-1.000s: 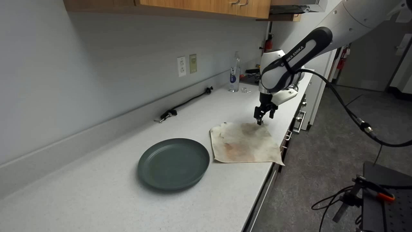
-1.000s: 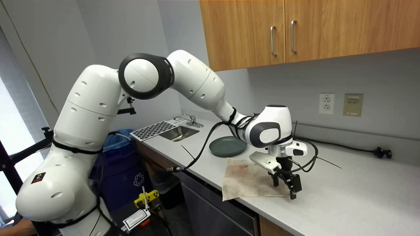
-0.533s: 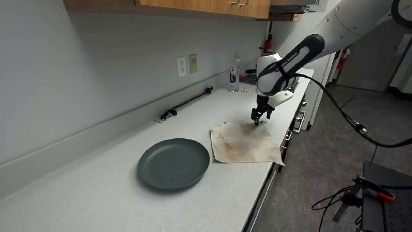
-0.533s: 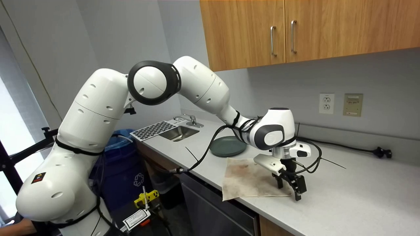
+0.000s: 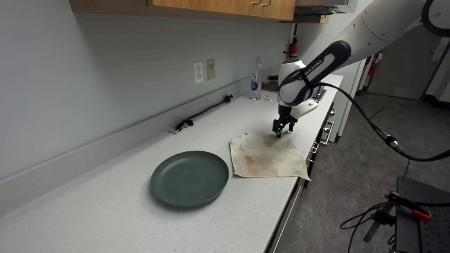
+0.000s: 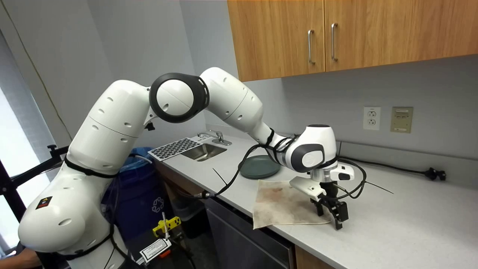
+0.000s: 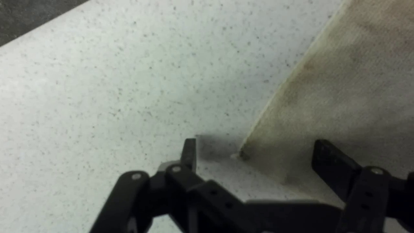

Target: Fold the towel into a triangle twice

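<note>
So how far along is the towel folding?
Done: no fold that I can see; the towel lies spread out on the counter. In hand: in the wrist view, the open end effector straddles one corner, perhaps ready to grasp it. Left: likely gripping that corner, then both triangle folds, since the outline is four-sided.

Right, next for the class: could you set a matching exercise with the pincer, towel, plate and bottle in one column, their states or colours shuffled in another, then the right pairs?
Column one
1. pincer
2. towel
3. plate
4. bottle

Column two
A. round, dark green
B. clear, standing upright
C. open, at a corner of the towel
D. spread out, stained

Pairs: 1-C, 2-D, 3-A, 4-B
</note>
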`<state>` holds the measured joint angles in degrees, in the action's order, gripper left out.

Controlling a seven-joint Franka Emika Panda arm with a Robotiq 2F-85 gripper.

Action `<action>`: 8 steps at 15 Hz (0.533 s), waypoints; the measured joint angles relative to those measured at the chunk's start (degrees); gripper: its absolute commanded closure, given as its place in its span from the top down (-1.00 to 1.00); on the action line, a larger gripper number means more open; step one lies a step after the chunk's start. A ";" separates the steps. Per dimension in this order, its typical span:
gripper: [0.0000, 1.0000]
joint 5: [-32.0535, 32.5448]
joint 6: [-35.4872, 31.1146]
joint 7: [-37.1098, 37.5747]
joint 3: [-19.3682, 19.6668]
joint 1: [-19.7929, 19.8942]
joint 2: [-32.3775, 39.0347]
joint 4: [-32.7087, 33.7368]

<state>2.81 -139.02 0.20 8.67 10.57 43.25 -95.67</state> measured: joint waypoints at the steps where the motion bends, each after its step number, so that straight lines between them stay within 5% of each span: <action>1: 0.02 -0.02 0.00 0.13 -0.11 0.00 0.00 0.06; 8: -0.99 -0.01 0.02 1.15 0.54 -0.04 -0.24 0.28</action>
<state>2.81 -139.00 1.34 9.21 10.53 43.01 -95.39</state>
